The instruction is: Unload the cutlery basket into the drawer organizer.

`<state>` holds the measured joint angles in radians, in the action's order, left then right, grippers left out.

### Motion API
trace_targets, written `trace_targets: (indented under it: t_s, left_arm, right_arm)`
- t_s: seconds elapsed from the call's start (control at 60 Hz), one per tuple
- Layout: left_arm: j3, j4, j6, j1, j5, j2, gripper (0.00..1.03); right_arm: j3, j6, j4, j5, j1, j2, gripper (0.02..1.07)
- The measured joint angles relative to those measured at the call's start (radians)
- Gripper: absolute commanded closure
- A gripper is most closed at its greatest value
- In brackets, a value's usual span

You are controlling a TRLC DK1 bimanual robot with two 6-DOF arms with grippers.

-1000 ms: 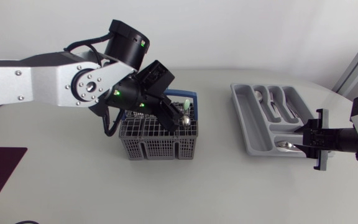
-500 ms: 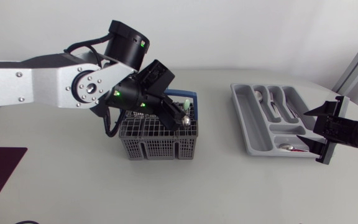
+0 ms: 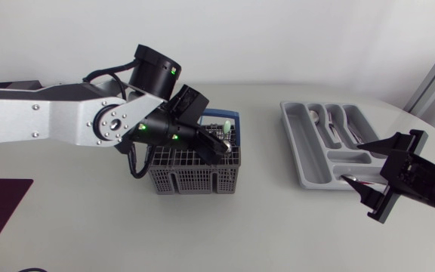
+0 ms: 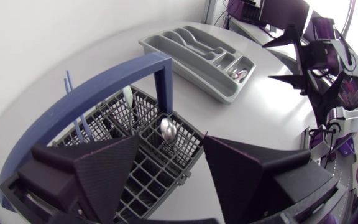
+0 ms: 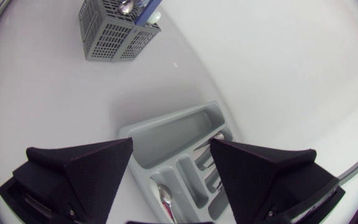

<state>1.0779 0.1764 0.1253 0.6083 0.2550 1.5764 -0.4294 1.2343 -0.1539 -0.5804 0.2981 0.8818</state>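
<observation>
The left arm comes in from the side and holds its tool (image 3: 208, 140) over the grey cutlery basket (image 3: 191, 181), which stands near the middle of the desk (image 3: 263, 227) and has a blue handle arching over it. In the left wrist view the left tool (image 4: 173, 143) has its two fingers spread wide, with nothing pinched between them. Just ahead of the gap, a metal spoon (image 4: 168, 129) stands bowl-up in one corner compartment of the basket (image 4: 148, 180). A pale green handle (image 4: 128, 99) and some thin blue pieces (image 4: 79, 130) stand in compartments further back.

The grey drawer organizer (image 3: 300, 151) lies well apart from the basket, on the right arm's side of the desk. Several pieces of metal cutlery (image 3: 331, 125) lie in its long compartments, and one spoon (image 3: 351, 179) lies in the small cross compartment. The right tool (image 3: 370, 170) hangs at that end of the organizer. In the right wrist view its fingers (image 5: 86, 165) stand spread above the organizer (image 5: 160, 137), gripping nothing.
</observation>
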Motion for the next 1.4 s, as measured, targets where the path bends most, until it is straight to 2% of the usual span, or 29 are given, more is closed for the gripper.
trace_targets:
  t_s: [0.2,0.433,0.583,0.783,1.017,1.4]
  left_arm:
    - [0.000,-0.033,-0.060,-0.031,0.055,0.039,0.26]
    - [0.000,-0.047,-0.086,-0.031,0.071,0.067,0.27]
    - [0.000,-0.049,-0.098,-0.031,0.074,0.068,0.45]
    - [0.000,-0.082,-0.100,-0.029,0.075,0.068,0.62]
    - [-0.006,-0.133,-0.116,-0.010,0.075,0.079,0.62]
    - [-0.013,-0.145,-0.126,0.006,0.077,0.106,0.62]
  right_arm:
    - [0.082,-0.064,-0.023,0.000,-0.044,-0.123,0.17]
    - [0.122,-0.083,-0.038,0.000,-0.055,-0.193,0.17]
    - [0.145,-0.084,-0.037,-0.001,-0.055,-0.198,0.17]
    - [0.161,-0.084,-0.037,-0.003,-0.055,-0.207,0.17]
    - [0.172,-0.086,-0.037,-0.003,-0.055,-0.220,0.17]
    - [0.178,-0.087,-0.036,-0.003,-0.055,-0.229,0.17]
